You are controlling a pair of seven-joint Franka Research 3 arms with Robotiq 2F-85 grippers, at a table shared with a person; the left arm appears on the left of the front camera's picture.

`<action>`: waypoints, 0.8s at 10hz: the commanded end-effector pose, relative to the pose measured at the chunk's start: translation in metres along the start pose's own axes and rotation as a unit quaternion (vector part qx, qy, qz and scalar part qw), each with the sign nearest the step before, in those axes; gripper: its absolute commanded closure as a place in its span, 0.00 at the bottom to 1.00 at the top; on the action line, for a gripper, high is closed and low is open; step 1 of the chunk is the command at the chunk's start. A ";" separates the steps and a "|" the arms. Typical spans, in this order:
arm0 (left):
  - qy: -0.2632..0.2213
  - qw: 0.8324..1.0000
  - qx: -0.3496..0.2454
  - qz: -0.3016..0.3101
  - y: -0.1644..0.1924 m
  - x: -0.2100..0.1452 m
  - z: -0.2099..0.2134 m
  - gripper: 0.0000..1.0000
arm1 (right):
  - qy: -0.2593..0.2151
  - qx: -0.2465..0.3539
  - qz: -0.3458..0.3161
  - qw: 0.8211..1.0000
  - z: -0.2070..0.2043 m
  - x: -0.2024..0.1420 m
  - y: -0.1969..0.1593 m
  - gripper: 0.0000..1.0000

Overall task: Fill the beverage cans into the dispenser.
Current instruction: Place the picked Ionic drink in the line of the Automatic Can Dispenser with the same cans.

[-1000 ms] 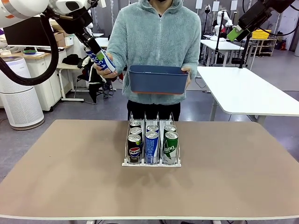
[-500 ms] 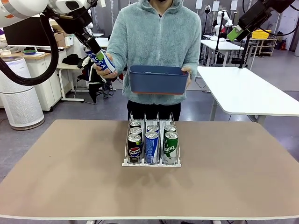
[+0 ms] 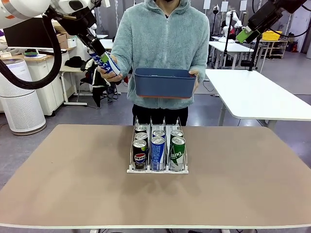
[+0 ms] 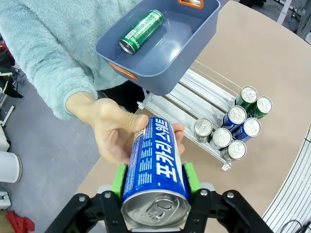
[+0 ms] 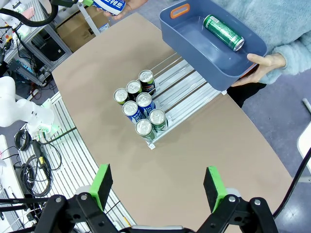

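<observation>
The blue Pocari Sweat can (image 4: 155, 155) is clamped between the left gripper's (image 4: 154, 183) green pads, high beyond the table's (image 3: 73, 184) far edge. The person's hand (image 4: 114, 128) holds its other end, perhaps letting go. Pull away only once it is free, then stand it in the dispenser's (image 4: 204, 92) middle lane, mid-table. The right gripper (image 5: 158, 187) hangs wide open. White tables (image 3: 257, 92) stand behind.

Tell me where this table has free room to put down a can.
The table is bare left, right and in front of the dispenser. The lanes' front ends are crowded with cans; their rear parts, toward the person, are free.
</observation>
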State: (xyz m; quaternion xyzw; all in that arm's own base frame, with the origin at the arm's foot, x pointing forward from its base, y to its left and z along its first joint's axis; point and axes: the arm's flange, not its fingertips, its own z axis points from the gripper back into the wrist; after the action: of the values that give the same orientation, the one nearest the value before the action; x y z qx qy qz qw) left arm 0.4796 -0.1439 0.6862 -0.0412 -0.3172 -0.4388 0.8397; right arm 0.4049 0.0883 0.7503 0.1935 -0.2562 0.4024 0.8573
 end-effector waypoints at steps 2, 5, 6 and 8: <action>0.000 1.000 0.001 -0.006 0.001 -0.001 0.001 0.59 | 0.001 0.002 0.000 1.000 -0.001 -0.001 0.000 0.00; 0.000 1.000 0.001 -0.006 0.001 -0.001 0.001 0.59 | 0.001 0.002 0.000 1.000 -0.001 -0.001 0.000 0.00; 0.000 1.000 0.001 -0.006 0.001 -0.001 0.001 0.59 | 0.001 0.002 0.000 1.000 -0.001 -0.001 0.000 0.00; 0.000 1.000 0.001 -0.006 0.001 -0.001 0.001 0.59 | 0.001 0.002 0.000 1.000 -0.001 -0.001 0.000 0.00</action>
State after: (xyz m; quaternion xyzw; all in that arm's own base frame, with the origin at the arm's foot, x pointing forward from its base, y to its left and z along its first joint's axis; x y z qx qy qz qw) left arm 0.4803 -0.1441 0.6850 -0.0414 -0.3157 -0.4394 0.8400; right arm 0.4049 0.0883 0.7503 0.1935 -0.2562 0.4024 0.8573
